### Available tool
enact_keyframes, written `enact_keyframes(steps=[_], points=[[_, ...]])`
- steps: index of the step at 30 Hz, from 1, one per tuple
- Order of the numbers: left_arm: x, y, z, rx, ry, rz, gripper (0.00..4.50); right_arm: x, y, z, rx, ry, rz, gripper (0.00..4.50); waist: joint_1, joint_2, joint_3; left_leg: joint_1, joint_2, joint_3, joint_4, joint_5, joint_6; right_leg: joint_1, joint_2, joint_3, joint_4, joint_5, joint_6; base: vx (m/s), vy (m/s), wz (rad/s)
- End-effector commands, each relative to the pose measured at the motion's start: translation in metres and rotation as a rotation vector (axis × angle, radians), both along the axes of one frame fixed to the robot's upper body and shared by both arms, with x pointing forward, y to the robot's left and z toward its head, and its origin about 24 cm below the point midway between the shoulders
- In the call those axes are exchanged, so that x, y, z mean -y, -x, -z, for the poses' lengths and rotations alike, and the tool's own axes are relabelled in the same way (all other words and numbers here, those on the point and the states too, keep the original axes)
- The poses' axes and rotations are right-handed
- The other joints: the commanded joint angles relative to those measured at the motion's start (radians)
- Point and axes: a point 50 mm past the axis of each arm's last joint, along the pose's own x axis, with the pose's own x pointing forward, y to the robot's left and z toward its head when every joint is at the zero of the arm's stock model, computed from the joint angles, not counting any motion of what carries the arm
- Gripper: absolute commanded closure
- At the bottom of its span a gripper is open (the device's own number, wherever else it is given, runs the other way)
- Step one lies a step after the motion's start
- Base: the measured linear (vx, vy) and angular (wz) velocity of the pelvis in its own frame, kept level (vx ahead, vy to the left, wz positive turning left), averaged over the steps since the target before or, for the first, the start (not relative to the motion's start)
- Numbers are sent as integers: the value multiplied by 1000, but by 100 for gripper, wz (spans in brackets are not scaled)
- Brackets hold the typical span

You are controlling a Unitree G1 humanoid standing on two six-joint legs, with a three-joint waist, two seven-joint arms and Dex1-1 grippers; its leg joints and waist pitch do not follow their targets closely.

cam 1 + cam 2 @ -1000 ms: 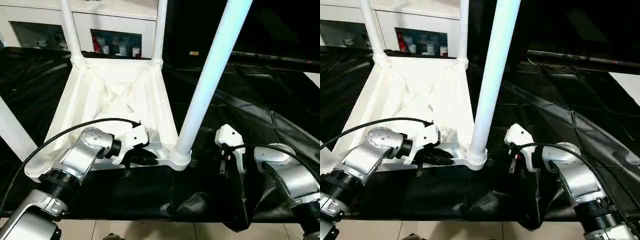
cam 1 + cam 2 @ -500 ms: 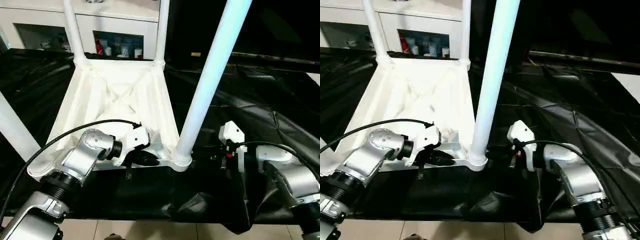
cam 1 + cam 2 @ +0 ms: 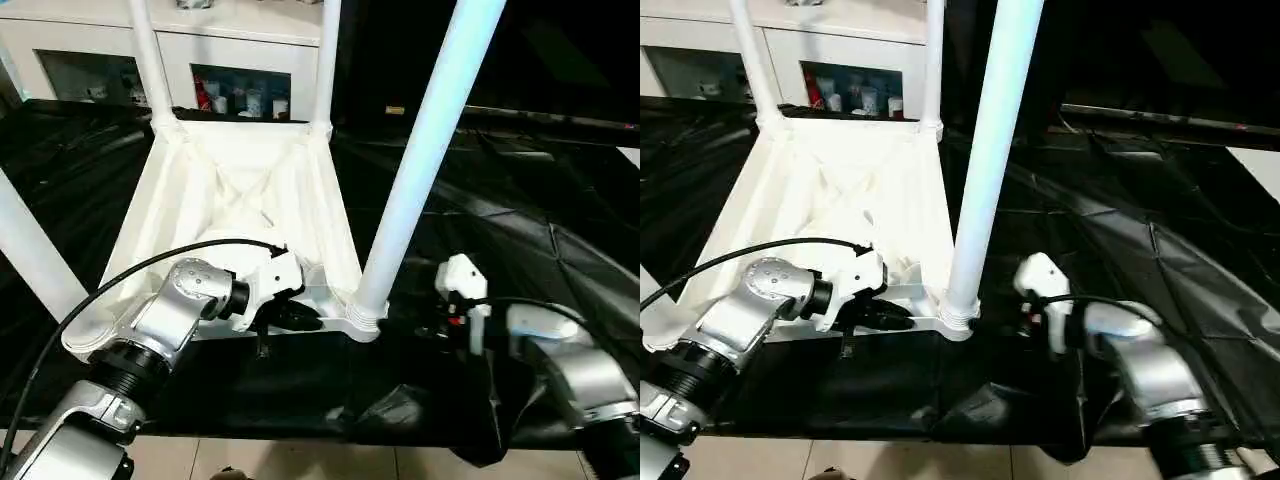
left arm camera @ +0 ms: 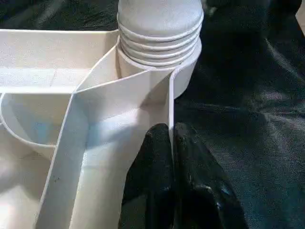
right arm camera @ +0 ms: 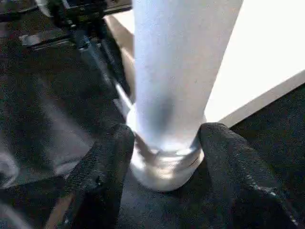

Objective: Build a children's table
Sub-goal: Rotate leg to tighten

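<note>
The children's table lies upside down: its white ribbed tabletop [image 3: 240,190] rests on the black cloth with its legs pointing up. The near-right leg [image 3: 420,170] stands in its corner socket [image 3: 365,322]. My left gripper [image 4: 170,131] is shut on the tabletop's thin front rim wall, just beside that socket. My right gripper [image 5: 164,131] is open, with its black fingers just short of the leg's ribbed base [image 5: 164,167]. Two far legs [image 3: 150,60] [image 3: 325,60] and the near-left leg [image 3: 30,260] also stand upright.
The black-draped table [image 3: 520,200] stretches out wrinkled to the right and behind. A white glass-door cabinet [image 3: 240,90] stands at the back. The table's front edge and floor tiles [image 3: 300,465] lie just below my forearms.
My right gripper has opened beside the near-right leg, its fingers still just short of the leg's base. The left gripper has stayed on the rim.
</note>
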Motion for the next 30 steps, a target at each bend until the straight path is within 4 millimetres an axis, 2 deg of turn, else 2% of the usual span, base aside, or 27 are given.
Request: enact_keyframes(steps=[1,5,9,10,13,14,18,20,22,29,30], points=[[6,2,5,-20,8,9,450,4,-4,-2,36,13,27,163,0,2,-59,15,25,-15,-73,-285,1,34,-58,35,-91,-324,-171,0,0,0],[7,1,5,-18,7,12,450,2,-5,-1,43,19,28,132,-1,3,-58,14,24,-16,-75,-296,2,36,-57,35,-91,-323,-170,0,0,0],[10,0,4,-11,7,15,450,1,-8,2,56,34,38,118,-1,3,-57,14,23,-16,-75,-305,0,35,-58,35,-94,-355,-161,0,0,0],[10,0,4,-11,8,15,450,0,-8,3,55,31,37,92,-2,3,-57,15,24,-17,-76,-307,0,34,-59,35,-95,-361,-158,0,0,0],[11,-1,4,-9,10,15,450,-4,-8,5,57,22,29,86,-1,4,-59,15,24,-17,-75,-307,1,33,-59,34,-95,-355,-162,0,0,0],[10,-1,4,-9,9,15,450,-6,-9,6,58,20,29,66,-1,4,-59,15,24,-17,-75,-307,1,33,-59,34,-95,-355,-162,0,0,0],[10,-1,4,-8,5,13,450,-14,-12,7,76,11,41,37,0,5,-59,15,26,-17,-77,-303,0,33,-58,34,-91,-318,-173,0,0,0],[9,-1,4,-8,4,12,450,-17,-14,7,86,9,53,20,-2,6,-58,12,24,-17,-78,-303,-3,34,-58,34,-89,-322,-174,0,0,0],[8,-1,4,-8,3,10,450,-20,-18,7,113,25,62,3,-2,7,-58,16,25,-17,-79,-315,-10,32,-59,34,-92,-345,-170,0,0,0],[6,-1,5,-7,-2,1,450,-22,-19,8,105,13,55,3,-1,7,-57,15,25,-16,-79,-312,-5,33,-58,36,-91,-323,-172,0,0,0],[6,-1,5,-7,-2,1,450,-22,-19,8,105,14,54,29,-1,6,-57,15,25,-16,-79,-314,-5,33,-59,36,-91,-330,-170,0,0,0]])
